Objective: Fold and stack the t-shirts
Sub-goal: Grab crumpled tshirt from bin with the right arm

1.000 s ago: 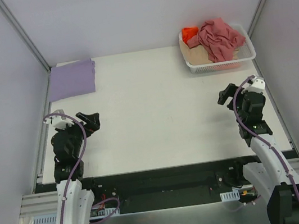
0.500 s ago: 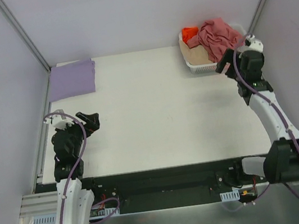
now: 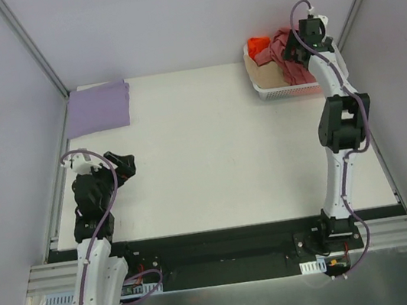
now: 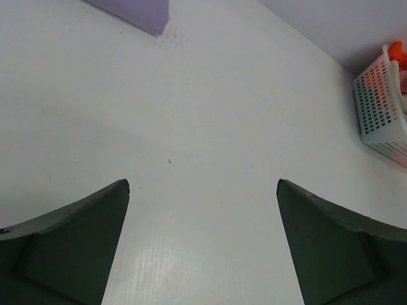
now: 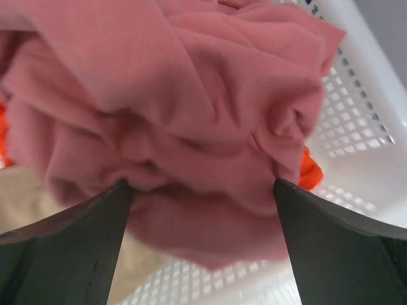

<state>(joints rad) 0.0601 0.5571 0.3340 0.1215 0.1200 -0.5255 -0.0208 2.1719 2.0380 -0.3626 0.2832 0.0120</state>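
Fingers [image 5: 63,254] on your right gripper [image 5: 202,184] are spread wide with nothing pinched. They straddle the bunched rose-red t-shirt [image 5: 191,95] on top of the pile in the white mesh basket [image 5: 362,127] at the table's [image 3: 211,151] far right corner. Your left gripper [image 4: 202,184] is spread and empty too, hovering over bare table near the left edge. The lavender t-shirt [image 3: 98,107] lies folded flat at the far left corner. The beige t-shirt [image 3: 265,75] and orange t-shirt [image 3: 256,45] sit in the basket under and beside the rose one. Step in hand, as I read it: picking the rose tee out of the basket for folding. Next move calls for going a touch deeper so the pads bracket a solid fold, then closing and lifting straight up. Risk is snagging the beige layer or dragging the light basket along. The right wrist view shows cloth between the fingers and orange peeking by the right finger; overhead can't show that because the arm covers the contact. Overhead gives what the wrist cams don't: both arms at once, the whole folded lavender tee, and the table middle where you'd lay the shirt out. The left wrist view shows only table, a lavender corner and the basket's side.
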